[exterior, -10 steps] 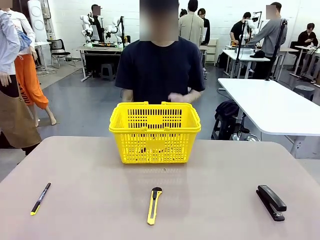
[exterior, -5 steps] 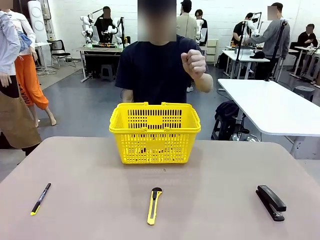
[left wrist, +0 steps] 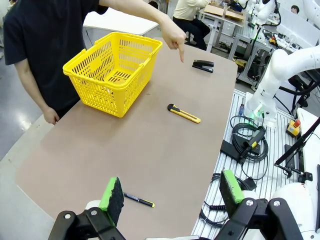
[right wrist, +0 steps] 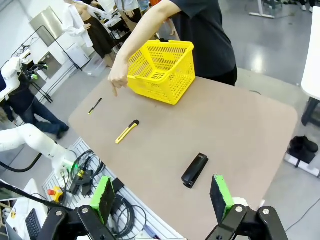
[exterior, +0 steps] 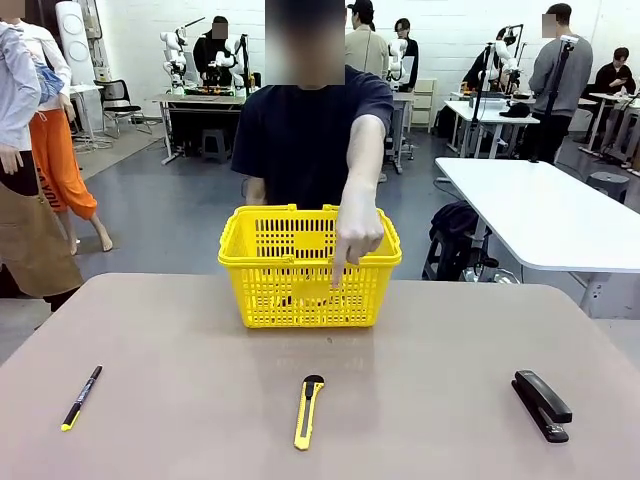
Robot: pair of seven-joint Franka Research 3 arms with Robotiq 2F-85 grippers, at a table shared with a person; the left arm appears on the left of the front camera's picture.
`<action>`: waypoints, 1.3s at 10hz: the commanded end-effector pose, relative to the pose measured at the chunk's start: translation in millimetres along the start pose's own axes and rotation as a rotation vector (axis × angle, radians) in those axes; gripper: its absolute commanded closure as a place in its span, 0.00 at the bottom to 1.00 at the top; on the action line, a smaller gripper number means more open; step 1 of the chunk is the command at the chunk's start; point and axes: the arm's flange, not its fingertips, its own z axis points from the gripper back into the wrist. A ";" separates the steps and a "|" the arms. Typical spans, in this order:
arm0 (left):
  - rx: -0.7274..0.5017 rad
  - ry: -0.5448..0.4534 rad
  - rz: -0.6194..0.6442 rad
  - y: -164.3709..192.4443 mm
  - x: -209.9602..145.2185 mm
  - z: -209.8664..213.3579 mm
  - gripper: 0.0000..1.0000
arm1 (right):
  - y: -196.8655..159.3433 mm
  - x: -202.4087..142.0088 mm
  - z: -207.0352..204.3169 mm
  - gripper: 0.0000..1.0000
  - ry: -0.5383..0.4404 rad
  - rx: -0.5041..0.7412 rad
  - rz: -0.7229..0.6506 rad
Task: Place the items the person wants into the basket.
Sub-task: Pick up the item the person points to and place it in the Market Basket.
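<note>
1. A workshop with other tables and people is seen behind a beige table (exterior: pixel 450 340).
2. The left gripper (left wrist: pixel 171 189) is held high, well back from the basket (exterior: pixel 270 290) on the robot's side. Its green pads are spread wide apart and nothing is held between them.
3. The right gripper (right wrist: pixel 161 196) is likewise held high and well back from the basket, with its pads wide apart and nothing gripped.
4. The knife (exterior: pixel 309 410) is laid flat on the table straight before the basket's near wall, well apart from it.
5. The pen (exterior: pixel 81 397) is laid well off to the basket's left, as far towards the robot as the knife. The stapler (exterior: pixel 542 404) is laid well off to the basket's right.
6. The basket is set upright at the table's far middle. Nothing lies in it.
7. An arm is stretched over the basket by the person (exterior: pixel 310 140) standing behind it. The hand (exterior: pixel 357 240) is held past the basket's near rim, with its index finger pointed down and clear of the table.
</note>
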 end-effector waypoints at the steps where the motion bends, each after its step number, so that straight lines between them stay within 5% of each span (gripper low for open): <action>1: -0.005 -0.017 -0.022 -0.1 -0.4 1.4 0.00 | 1.0 2.4 0.6 0.00 -0.009 0.016 0.020; 9: 0.000 0.000 0.000 0.0 0.0 0.0 0.00 | 1.0 2.4 0.6 0.00 -0.009 0.016 0.020; 10: 0.077 0.060 -0.033 -37.9 41.9 -7.0 0.00 | 1.0 2.4 0.6 0.00 -0.009 0.016 0.020; 13: 0.031 0.374 -0.128 -108.7 152.3 -98.3 0.00 | 1.0 2.4 0.6 0.00 -0.009 0.016 0.020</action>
